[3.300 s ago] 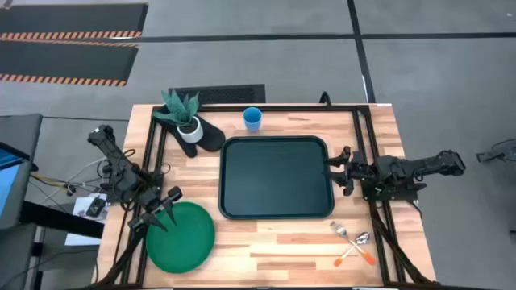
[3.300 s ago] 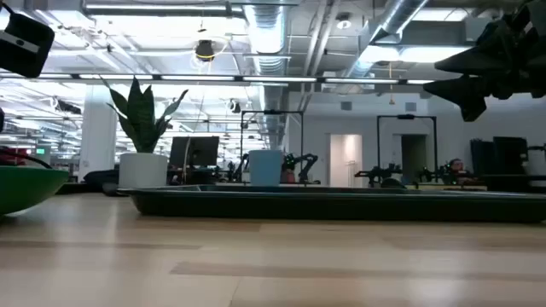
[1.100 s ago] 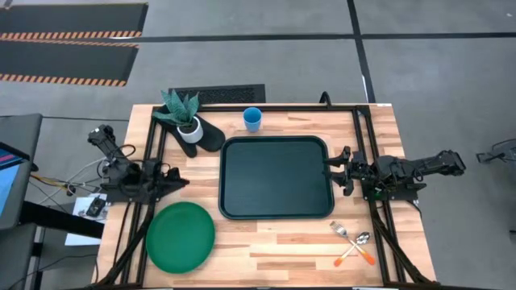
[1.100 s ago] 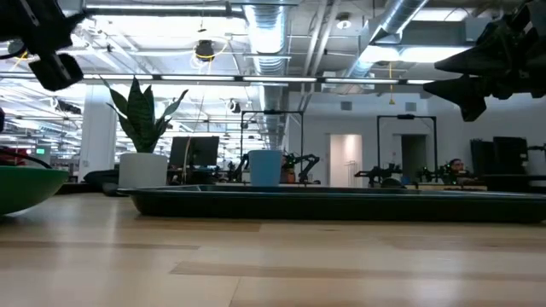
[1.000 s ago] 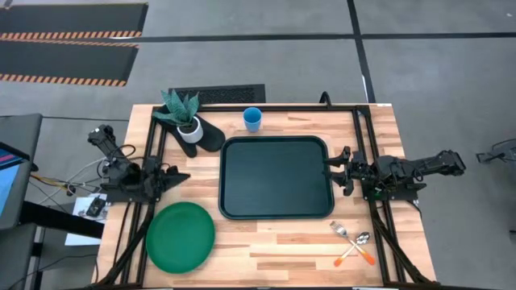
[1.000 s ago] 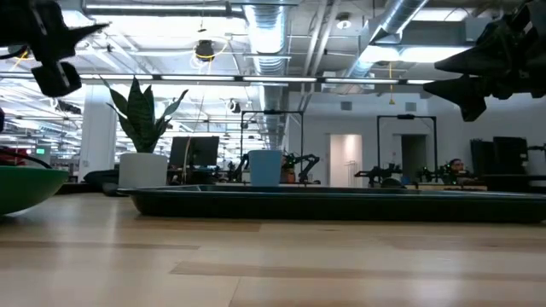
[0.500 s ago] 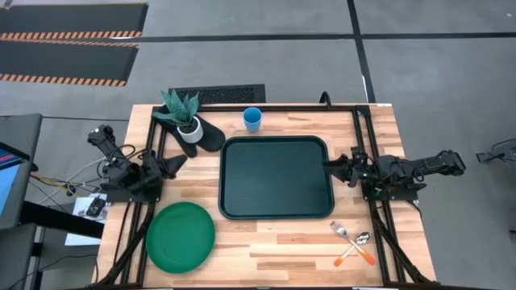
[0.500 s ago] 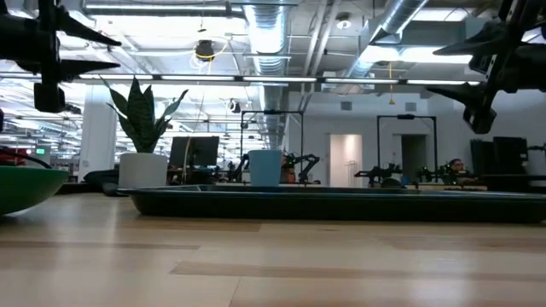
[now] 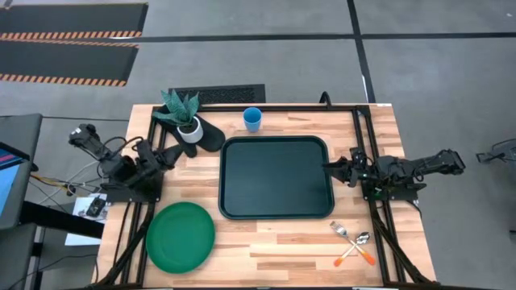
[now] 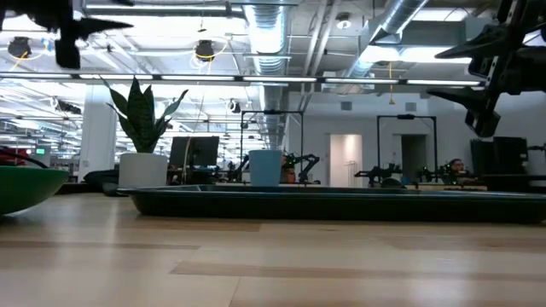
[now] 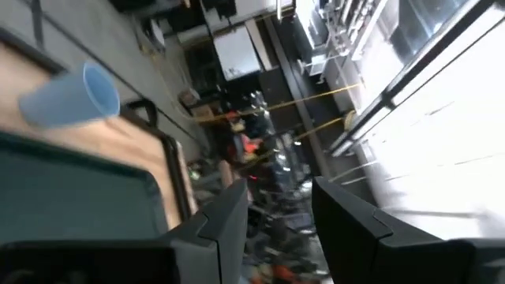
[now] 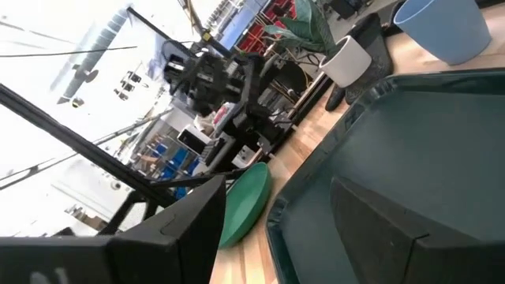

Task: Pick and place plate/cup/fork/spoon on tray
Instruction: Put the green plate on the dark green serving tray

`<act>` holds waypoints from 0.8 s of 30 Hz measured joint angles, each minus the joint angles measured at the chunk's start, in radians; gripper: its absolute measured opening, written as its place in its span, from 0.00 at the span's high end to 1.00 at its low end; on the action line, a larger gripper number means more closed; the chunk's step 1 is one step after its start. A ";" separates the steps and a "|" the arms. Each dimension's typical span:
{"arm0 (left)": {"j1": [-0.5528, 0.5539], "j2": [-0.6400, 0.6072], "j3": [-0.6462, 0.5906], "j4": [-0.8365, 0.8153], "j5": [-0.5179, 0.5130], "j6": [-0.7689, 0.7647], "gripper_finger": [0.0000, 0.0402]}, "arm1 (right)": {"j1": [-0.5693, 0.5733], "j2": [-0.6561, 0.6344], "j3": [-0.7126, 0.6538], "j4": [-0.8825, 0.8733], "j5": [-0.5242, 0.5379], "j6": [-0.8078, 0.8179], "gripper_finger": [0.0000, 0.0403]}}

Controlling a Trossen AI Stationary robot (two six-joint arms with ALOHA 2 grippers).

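I see nothing placed yet: the tray (image 9: 275,177) is bare, plate (image 9: 181,237), cup (image 9: 252,118), fork (image 9: 342,231) and spoon (image 9: 359,240) remain on the table (image 9: 282,250), and both the left tool (image 9: 173,152) and right tool (image 9: 332,167) are released.

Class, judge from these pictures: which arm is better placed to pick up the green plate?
Left. The left gripper, open, hangs just beyond the plate; the right gripper is across the tray.

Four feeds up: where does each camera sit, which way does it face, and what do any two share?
High: overhead, straight down; both arms, tray, plate.
Low: table height, level across; grippers at the upper corners.
Left wrist: on the left arm, past its fingers to the cup.
Right wrist: on the right arm, across the tray towards the left arm.
Shared: both wrist views show cup and tray.
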 joint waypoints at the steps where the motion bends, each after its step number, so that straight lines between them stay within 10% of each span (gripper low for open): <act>1: 0.006 0.039 0.029 -0.002 0.007 0.029 0.68 | -0.003 0.000 0.000 0.000 0.000 0.011 0.37; 8: 0.014 0.256 0.273 -0.279 0.147 0.188 0.65 | -0.005 0.000 0.000 -0.001 -0.001 0.029 0.37; 16: 0.017 0.493 0.540 -1.043 0.481 -0.121 0.48 | -0.005 0.000 0.000 -0.013 0.002 0.029 0.37; 24: 0.029 0.652 0.514 -1.334 0.880 -0.215 0.40 | -0.005 0.000 0.000 -0.019 0.009 0.026 0.37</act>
